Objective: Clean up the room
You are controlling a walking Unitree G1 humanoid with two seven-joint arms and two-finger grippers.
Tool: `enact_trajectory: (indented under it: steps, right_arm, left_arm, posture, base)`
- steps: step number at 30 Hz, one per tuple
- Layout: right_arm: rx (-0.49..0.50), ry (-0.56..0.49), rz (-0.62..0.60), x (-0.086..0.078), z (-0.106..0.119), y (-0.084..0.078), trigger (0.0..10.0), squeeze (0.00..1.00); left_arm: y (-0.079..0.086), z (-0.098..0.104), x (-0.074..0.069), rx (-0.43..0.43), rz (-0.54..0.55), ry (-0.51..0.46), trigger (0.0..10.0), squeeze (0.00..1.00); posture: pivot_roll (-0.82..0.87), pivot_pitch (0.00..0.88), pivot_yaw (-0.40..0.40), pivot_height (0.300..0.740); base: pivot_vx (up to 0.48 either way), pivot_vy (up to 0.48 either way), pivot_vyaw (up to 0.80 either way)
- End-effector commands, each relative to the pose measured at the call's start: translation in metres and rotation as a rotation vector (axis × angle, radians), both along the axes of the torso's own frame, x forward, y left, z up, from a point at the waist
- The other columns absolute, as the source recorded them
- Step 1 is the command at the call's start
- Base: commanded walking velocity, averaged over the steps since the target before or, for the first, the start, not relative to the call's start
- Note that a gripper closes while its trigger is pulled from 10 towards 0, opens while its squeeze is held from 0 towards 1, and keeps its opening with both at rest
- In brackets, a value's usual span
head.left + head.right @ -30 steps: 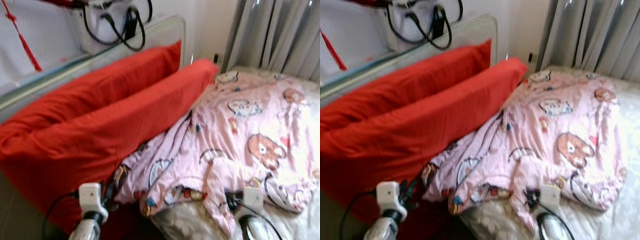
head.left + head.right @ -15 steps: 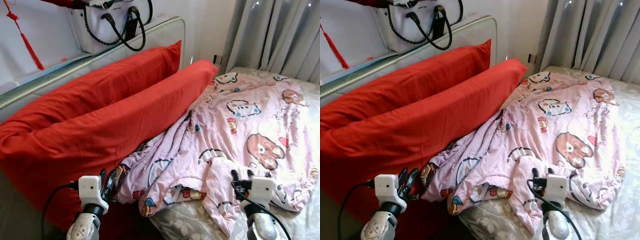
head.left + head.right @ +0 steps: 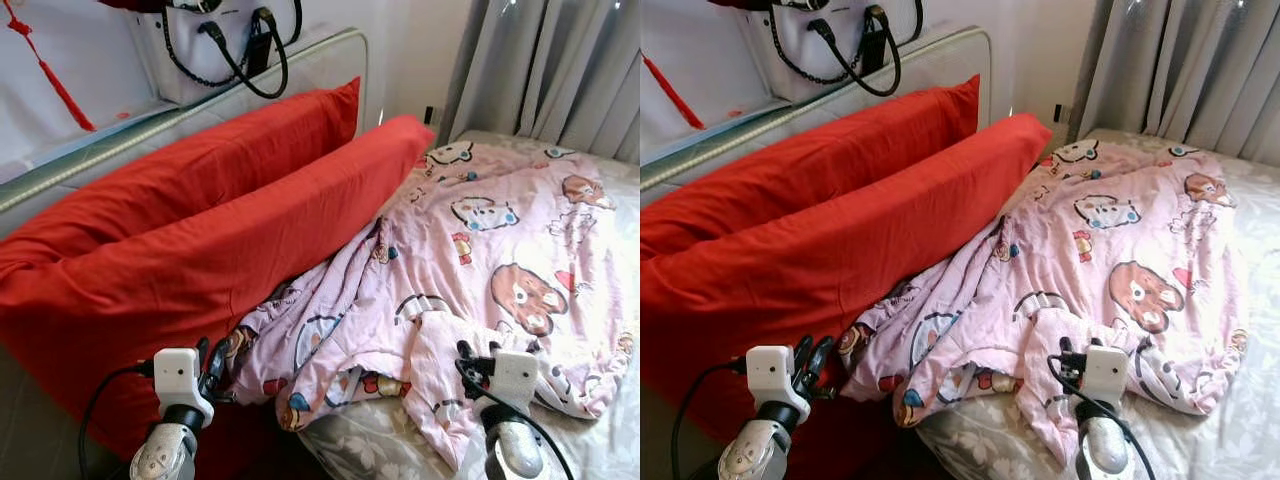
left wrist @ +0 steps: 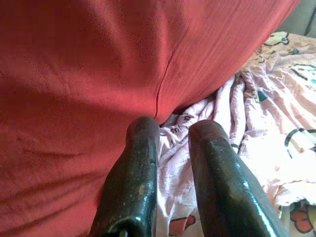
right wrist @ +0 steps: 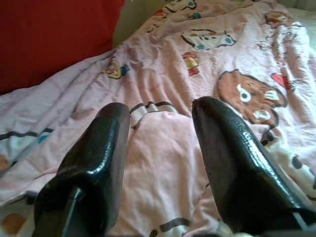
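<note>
The rumpled pink blanket [image 3: 470, 270] lies beside the red pillows [image 3: 200, 240], both grippers poised at its near edge to straighten it, left gripper [image 4: 173, 143] narrowly parted, right gripper [image 5: 160, 111] wide, both empty

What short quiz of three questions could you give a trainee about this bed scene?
1. True or false: the pink blanket lies flat and folded.
2. Which gripper has the wider gap between its fingers: A) left gripper B) right gripper?
3. Fill in: the white handbag rests above the headboard, behind the two red ____.

Key
1. False; it is crumpled, with one edge against the nearer red pillow.
2. B; the right fingers are spread over a blanket fold, the left fingers are almost together.
3. pillows.
</note>
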State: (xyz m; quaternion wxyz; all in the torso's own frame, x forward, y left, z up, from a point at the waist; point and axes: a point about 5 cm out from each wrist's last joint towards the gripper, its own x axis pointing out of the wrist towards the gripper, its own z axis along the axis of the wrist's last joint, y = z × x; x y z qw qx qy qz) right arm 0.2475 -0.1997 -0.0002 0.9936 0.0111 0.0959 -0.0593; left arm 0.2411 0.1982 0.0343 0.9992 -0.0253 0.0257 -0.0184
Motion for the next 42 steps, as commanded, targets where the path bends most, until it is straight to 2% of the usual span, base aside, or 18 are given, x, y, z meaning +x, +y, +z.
enact_trajectory:
  steps: [1,7,9,20,22,26,42]
  right_arm:
    - [0.001,-0.005,0.015,0.002,0.002,0.006,10.0,0.0]
    - [0.003,0.036,0.022,0.002,-0.003,0.009,10.0,0.0]
    - [0.003,0.019,0.024,0.002,-0.001,0.009,10.0,0.0]
    - [0.014,0.007,0.045,0.005,0.001,0.015,10.0,0.0]
    - [0.013,0.031,0.049,0.005,-0.001,0.017,10.0,0.0]
    - [0.019,0.041,0.059,0.005,-0.003,0.018,10.0,0.0]
    - [0.052,0.062,0.098,0.004,-0.008,0.023,10.0,0.0]
  left_arm:
    - [0.003,0.002,-0.001,-0.001,0.007,-0.001,10.0,0.0]
    - [0.005,0.003,0.0,-0.002,0.012,-0.002,10.0,0.0]
    - [0.005,0.003,0.001,-0.002,0.012,-0.001,10.0,0.0]
    - [0.002,0.003,0.001,-0.01,0.007,0.004,10.0,0.0]
    - [0.002,0.003,0.001,-0.011,0.007,0.007,10.0,0.0]
    - [0.003,0.003,0.001,-0.01,0.007,0.011,10.0,0.0]
    - [0.001,0.002,0.002,-0.012,-0.003,0.025,10.0,0.0]
  posture:
    - [0.02,0.0,0.039,0.697]
    - [0.02,0.0,0.04,0.683]
    - [0.02,0.0,0.041,0.674]
    - [0.02,0.0,0.043,0.674]
    - [0.02,0.0,0.043,0.674]
    - [0.02,0.0,0.043,0.644]
    - [0.02,0.0,0.044,0.644]
  base:
    - [0.0,0.0,0.0]
    - [0.0,0.0,0.0]
    - [0.0,0.0,0.0]
    - [0.0,0.0,0.0]
    - [0.0,0.0,0.0]
    - [0.0,0.0,0.0]
    - [0.0,0.0,0.0]
